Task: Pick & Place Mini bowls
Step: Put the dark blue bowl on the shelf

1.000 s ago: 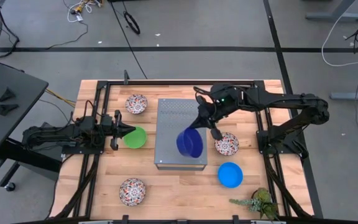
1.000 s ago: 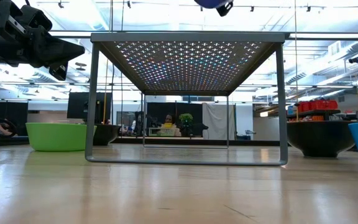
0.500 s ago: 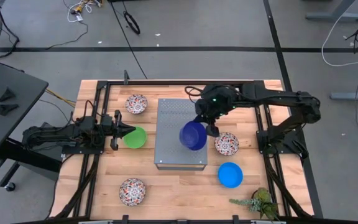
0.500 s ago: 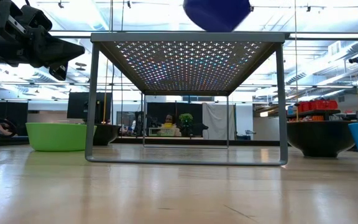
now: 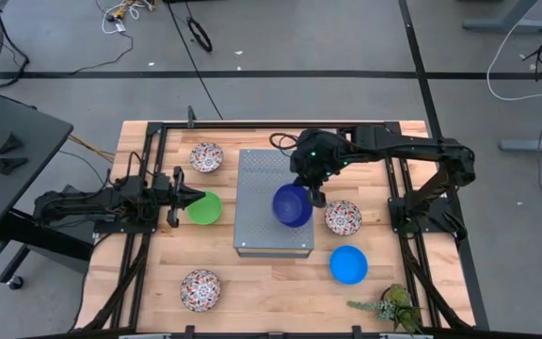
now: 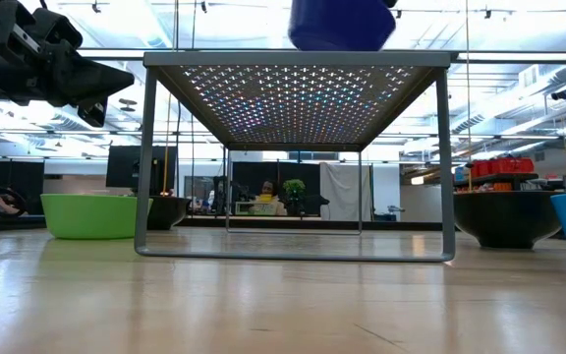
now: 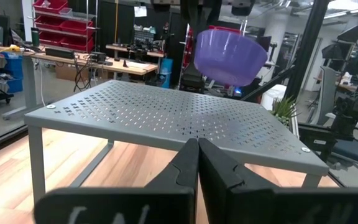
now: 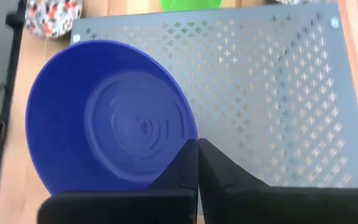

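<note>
Right tool [image 5: 314, 192] pinches the rim of the navy mini bowl [image 5: 292, 205], fingers closed on it, holding it slightly tilted just above the grey perforated metal box [image 5: 263, 179] over its right part. Left tool [image 5: 183, 198] sits closed and holding nothing, tip well above the green mini bowl [image 5: 205, 208] on the wooden surface [image 5: 271, 282]. Bright blue bowl [image 5: 348, 265] and 3 floral bowls [image 5: 200, 289] lie around the box.

floor: grey, cables [image 5: 196, 33] | furniture: dark desk [image 5: 7, 141], red bins [image 7: 51, 9] | ceiling: bright lights
</note>
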Tool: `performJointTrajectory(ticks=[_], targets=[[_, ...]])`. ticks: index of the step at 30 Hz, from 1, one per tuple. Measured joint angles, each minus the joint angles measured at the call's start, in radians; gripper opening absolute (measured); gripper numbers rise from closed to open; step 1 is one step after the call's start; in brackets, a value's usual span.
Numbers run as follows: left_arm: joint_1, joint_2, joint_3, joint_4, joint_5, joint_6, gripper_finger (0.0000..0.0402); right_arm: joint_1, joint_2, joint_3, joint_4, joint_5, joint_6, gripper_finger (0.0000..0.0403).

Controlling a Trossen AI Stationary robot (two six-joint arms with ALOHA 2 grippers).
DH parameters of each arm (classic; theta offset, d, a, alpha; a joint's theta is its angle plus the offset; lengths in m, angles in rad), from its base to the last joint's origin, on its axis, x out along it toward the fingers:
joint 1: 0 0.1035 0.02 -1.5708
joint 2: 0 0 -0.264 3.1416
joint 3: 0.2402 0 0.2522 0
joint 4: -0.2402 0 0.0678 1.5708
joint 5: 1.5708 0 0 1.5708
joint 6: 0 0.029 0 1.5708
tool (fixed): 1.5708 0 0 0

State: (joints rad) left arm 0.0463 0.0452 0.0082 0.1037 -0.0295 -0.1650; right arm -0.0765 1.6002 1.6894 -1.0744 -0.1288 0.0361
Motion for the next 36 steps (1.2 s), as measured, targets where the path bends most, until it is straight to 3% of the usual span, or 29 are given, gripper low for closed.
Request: performJointTrajectory(ticks=[5, 12, 23, 36], targets=[[0.0, 0.0, 0.0, -0.004, 0.0, 0.0, 0.0014, -0.042, 0.001, 0.0, -0.001, 0.059, 0.219, 0.0], [0.0, 0.0, 0.0, -0.004, 0.0, 0.0, 0.0014, -0.143, 0.001, 0.0, -0.003, 0.058, 0.416, 0.0], [0.0, 0.0, 0.0, -0.004, 0.0, 0.0, 0.0014, -0.244, 0.001, 0.0, -0.005, -0.003, 0.58, 0.0], [0.0, 0.0, 0.0, -0.003, 0.0, 0.0, 0.0014, -0.285, 0.079, -0.001, 0.005, -0.044, 0.646, 0.0]])
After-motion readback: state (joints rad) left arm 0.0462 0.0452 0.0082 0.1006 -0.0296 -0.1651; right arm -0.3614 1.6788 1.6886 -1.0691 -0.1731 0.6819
